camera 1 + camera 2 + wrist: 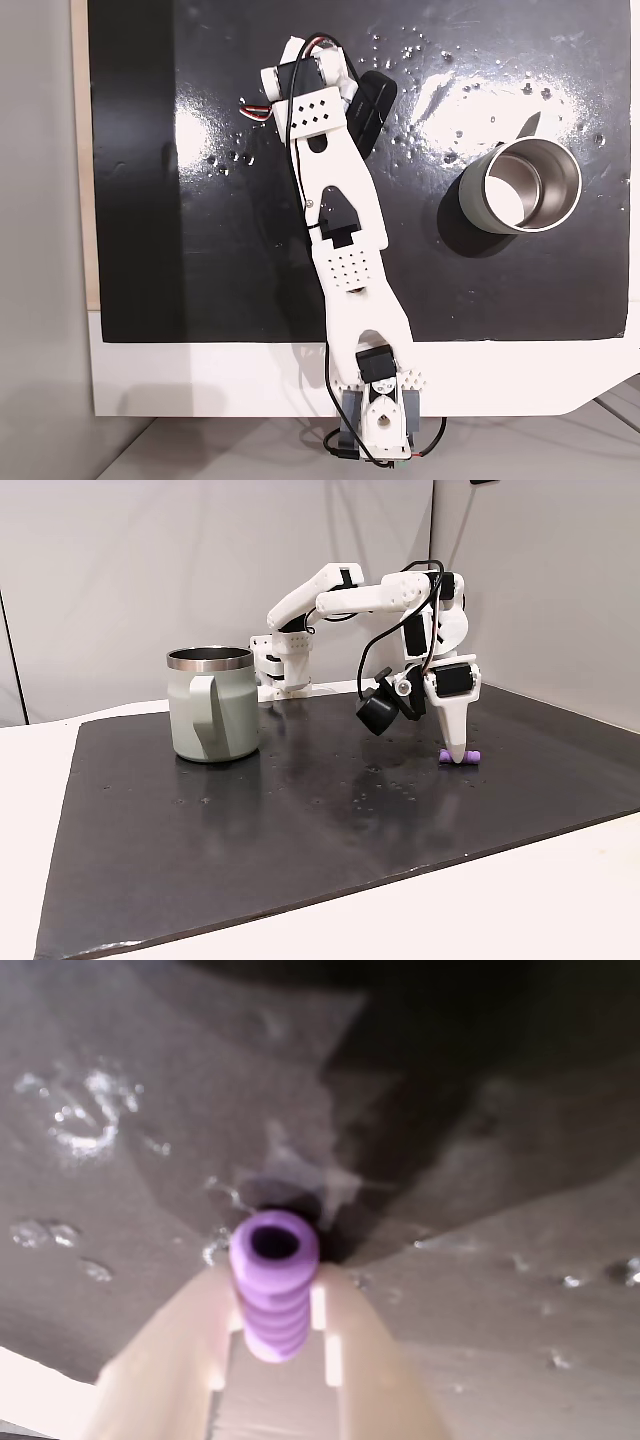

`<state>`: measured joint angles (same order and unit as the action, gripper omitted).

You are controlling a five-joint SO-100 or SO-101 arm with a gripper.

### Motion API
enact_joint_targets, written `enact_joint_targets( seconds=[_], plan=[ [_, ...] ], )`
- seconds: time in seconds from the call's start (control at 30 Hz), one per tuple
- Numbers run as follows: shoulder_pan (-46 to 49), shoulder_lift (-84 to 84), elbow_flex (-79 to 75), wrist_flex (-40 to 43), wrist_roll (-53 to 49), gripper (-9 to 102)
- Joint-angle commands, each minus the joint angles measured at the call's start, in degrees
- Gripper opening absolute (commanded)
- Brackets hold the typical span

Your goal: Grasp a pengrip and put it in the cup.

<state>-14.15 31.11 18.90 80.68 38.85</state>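
Note:
The light-purple ribbed pengrip (274, 1305) sits between my two pale fingertips, its open end facing my wrist camera. My gripper (275, 1278) is shut on it. In a fixed view from the side, the gripper (458, 752) points straight down with its tips at the black mat, and the pengrip (462, 756) is at mat level. The steel-rimmed cup (210, 715) with a handle stands upright far to the left in that view. From above, the cup (530, 190) is at the right of the mat, and my arm (345, 230) reaches toward the far edge.
A glossy black mat (300, 820) covers a white table (250, 380) and bears scattered droplets (420, 50). Open mat lies between gripper and cup. A black camera (379, 715) hangs from the wrist. The arm's base (380, 405) is at the near table edge.

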Motion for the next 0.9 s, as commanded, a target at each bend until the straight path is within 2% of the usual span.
enact_joint_targets(
  seconds=[0.0, 0.5, 0.87],
  plan=[
    [0.2, 1.6, -1.2, 2.5, 0.3, 0],
    [7.0, 35.9, 20.0, 12.0, -1.8, 0],
    [16.7, 53.2, 29.3, 19.9, -14.8, 0]
  ],
)
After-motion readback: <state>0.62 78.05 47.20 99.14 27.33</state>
